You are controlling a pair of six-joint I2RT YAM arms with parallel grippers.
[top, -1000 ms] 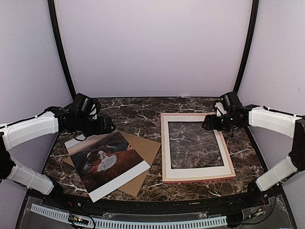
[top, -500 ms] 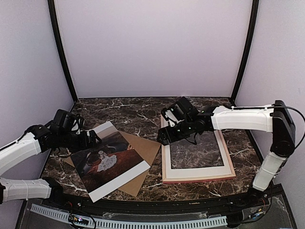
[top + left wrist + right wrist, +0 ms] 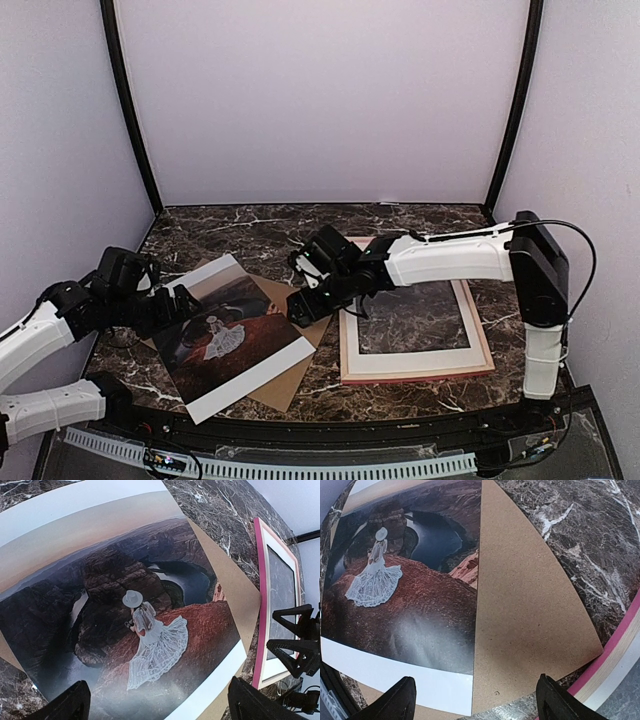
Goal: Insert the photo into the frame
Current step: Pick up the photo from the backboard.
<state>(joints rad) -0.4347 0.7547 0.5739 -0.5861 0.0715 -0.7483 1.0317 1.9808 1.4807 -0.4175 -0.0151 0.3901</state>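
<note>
Lying face up on the brown cardboard board (image 3: 308, 318), just left of the frame (image 3: 415, 378) with its white mat (image 3: 410, 361), the photo (image 3: 235, 335) is not yet placed, the left gripper (image 3: 183, 299) and right gripper (image 3: 303, 306) hovering at its opposite sides, fingers spread, holding nothing

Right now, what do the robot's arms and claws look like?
The left arm and right arm both wear smooth white shells with chunky black joints. A thin black cable loops beside the right arm's elbow. The left claw and right claw are black, each with two blunt fingers. I can't see any markings.
</note>
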